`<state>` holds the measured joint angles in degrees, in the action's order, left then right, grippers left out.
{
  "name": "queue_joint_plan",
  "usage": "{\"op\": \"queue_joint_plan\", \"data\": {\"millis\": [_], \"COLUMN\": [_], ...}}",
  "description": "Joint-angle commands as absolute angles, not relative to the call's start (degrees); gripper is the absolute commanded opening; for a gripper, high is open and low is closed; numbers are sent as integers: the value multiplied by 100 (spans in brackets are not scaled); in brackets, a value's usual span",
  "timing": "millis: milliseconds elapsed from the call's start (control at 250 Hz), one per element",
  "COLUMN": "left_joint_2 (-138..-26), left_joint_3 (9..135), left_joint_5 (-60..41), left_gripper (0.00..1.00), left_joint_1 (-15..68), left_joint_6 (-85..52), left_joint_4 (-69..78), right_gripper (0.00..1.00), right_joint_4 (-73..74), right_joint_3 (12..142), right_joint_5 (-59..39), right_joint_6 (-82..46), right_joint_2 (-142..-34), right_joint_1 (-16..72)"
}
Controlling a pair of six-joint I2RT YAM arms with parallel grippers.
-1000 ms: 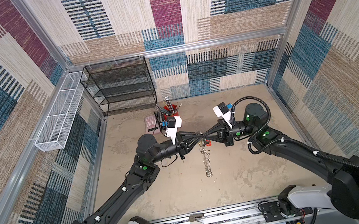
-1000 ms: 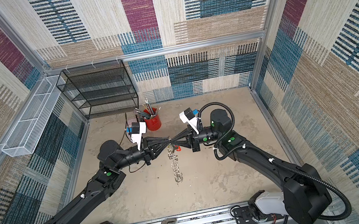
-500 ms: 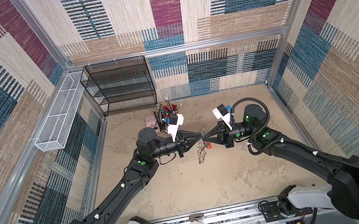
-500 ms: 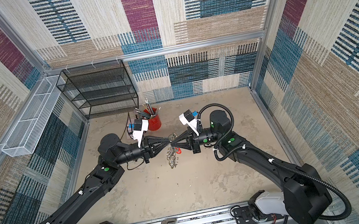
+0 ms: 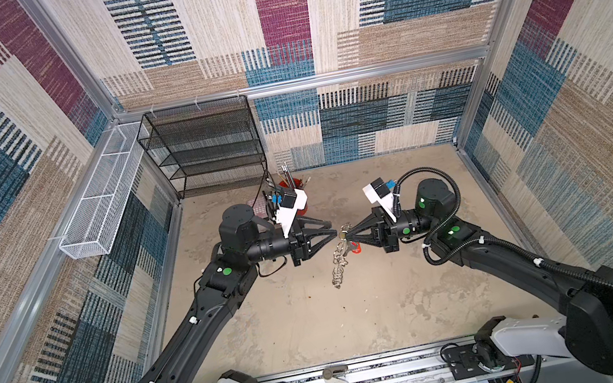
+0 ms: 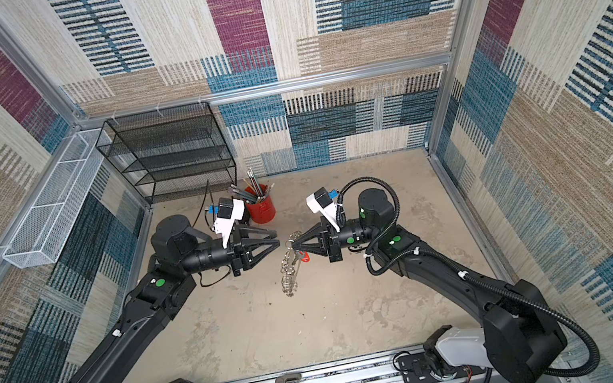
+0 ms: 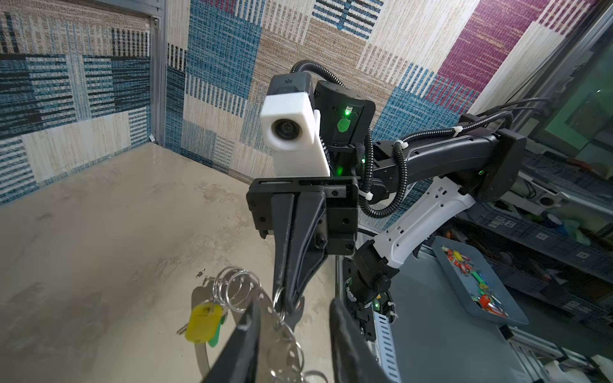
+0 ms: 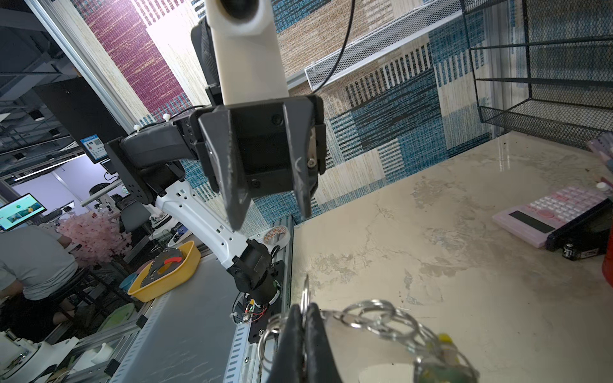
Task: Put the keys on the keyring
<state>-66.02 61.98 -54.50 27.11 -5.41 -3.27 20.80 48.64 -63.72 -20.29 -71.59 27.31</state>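
Bimanual stage of hanging the keys on the keyring, as I viewed it from the remote station. The right gripper (image 5: 349, 231) was closed tight on the upper end of the keyring (image 5: 340, 263), pinching a split ring and the edge of the grey band between its tips. From that pinch the keyring's long axis hung downward toward the worktop (image 5: 421, 308), which in both top views showed as a chain of rings trailing toward the near rail. I could not tell whether its lower end touched the surface. The left gripper (image 5: 333, 228) faced the right one nose to nose, jaws partly parted and holding nothing, with its tips just beside the held end on the side away from the right arm. The left wrist view showed a yellow-tagged key (image 7: 202, 323) and a green-tagged key (image 7: 217, 335) hanging from rings on the band. A red-tagged key (image 6: 306, 257) hung just under the right gripper's tips, though I could not tell whether it was threaded on a ring. I judged that the next move rested with the empty left gripper: its target lay straight ahead along its own axis, crosswise to the hanging band.
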Motion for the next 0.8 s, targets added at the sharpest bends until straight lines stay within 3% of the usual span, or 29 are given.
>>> {"op": "queue_joint_plan", "data": {"millis": [0,236,544,796], "left_joint_2": [-6792,-7677,-8370,-8637], "left_joint_3": [6803,8236,9124,9422], "left_joint_5": [-5863,-5969,-5414,-5273], "left_gripper": [38,36,37,30], "left_joint_1": [2706,2724,3000,3111], "left_joint_6": [1139,2856,3523,3586], "left_joint_4": [-2076,-4455,-5366,-5542], "right_gripper": [0,0,0,0], "right_joint_4": [2372,2404,2470,2468], "right_joint_3": [4902,4924,4865,4842], "right_joint_5": [-6499,-6609,-6672,-6683], "right_joint_6": [-2044,-2039,-2058,-2045], "right_joint_2": [-7158,-7168,-7150,-7104], "right_joint_1": [2734,2733,2733,2733]}}
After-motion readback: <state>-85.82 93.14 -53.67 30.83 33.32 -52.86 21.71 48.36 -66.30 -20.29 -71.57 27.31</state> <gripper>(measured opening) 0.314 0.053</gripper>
